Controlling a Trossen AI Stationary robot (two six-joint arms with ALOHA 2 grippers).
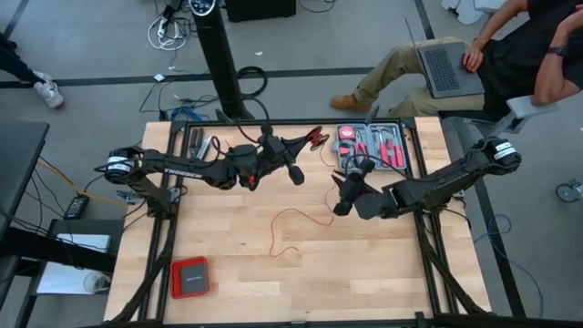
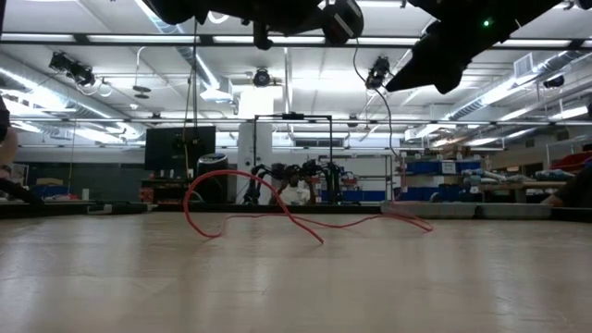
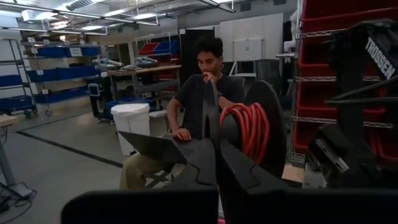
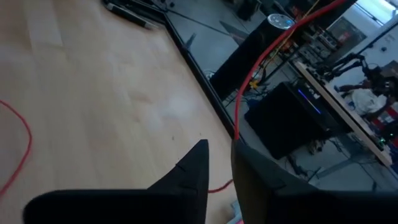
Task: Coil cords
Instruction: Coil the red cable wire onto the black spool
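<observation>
cord (image 1: 296, 223) mid-table, tray (image 1: 371, 147) behind (right)

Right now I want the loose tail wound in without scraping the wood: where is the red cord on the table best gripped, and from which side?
Grip the red cord at its raised loop, coming straight down, fingers astride it. There it arches clear of the table; the rest of the thin tail lies nearly flat.

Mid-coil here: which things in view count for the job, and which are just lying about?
For the job:
red cord, its coiled part held in the left claw
right claw gripping the cord

Lying about:
grey tool tray
flat red box
</observation>
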